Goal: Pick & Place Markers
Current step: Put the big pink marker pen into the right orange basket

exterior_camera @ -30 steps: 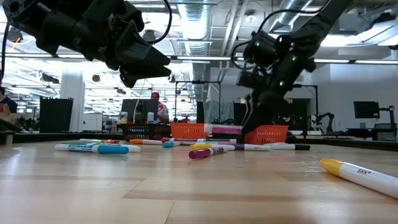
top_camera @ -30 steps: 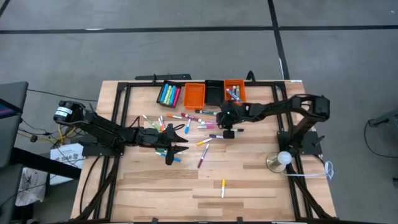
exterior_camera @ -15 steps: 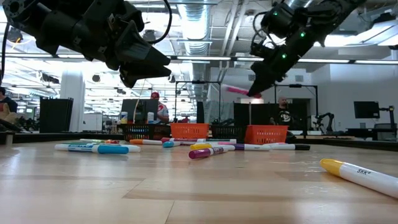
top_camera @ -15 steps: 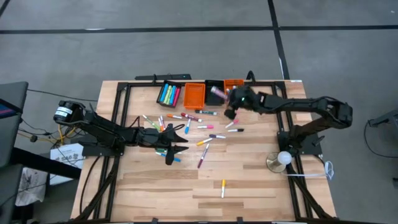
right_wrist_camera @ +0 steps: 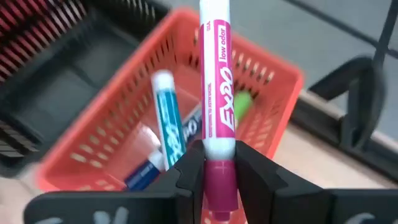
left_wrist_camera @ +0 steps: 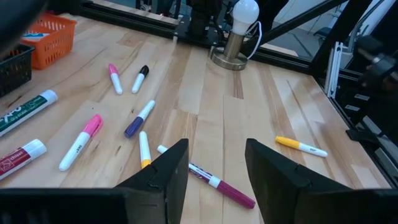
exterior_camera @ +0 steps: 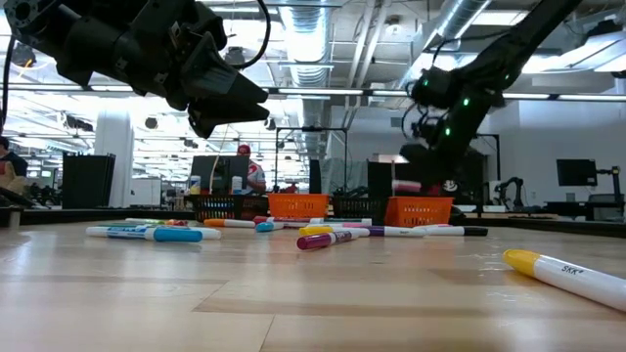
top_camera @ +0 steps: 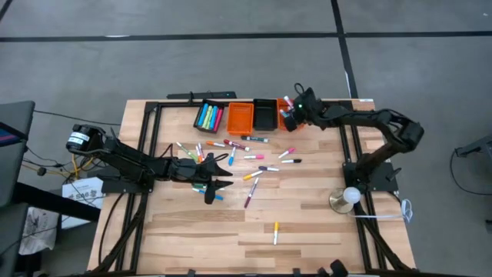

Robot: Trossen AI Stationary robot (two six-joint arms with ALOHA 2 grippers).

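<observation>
My right gripper (top_camera: 293, 115) is at the table's far right, shut on a pink-and-white marker (right_wrist_camera: 215, 87) that it holds above the far-right orange bin (right_wrist_camera: 273, 70). That bin holds a teal marker (right_wrist_camera: 166, 118) and a few others. Many more markers (top_camera: 246, 158) lie flat and scattered on the wooden table's middle. My left gripper (left_wrist_camera: 216, 169) hovers open above those at the centre-left, with nothing between its fingers. My right gripper pinches the marker by its magenta end (right_wrist_camera: 217, 165) between its two fingers. The fingers slant down toward the far edge. The rest of the marker sticks out past the fingertips, along them. It is lifted clear, above the orange bin.
A row of several small bins stands at the far edge: a black one with markers (top_camera: 208, 117), an orange one (top_camera: 239, 117), a black one (top_camera: 265, 115). A lone yellow marker (top_camera: 276, 231) lies near the front. A lamp with a white bulb (top_camera: 350, 196) stands at the right.
My right gripper has lifted the pink marker off the table's middle and carried it toward the far right, rolling its wrist on the way. It now stands over the far-right orange bin.
</observation>
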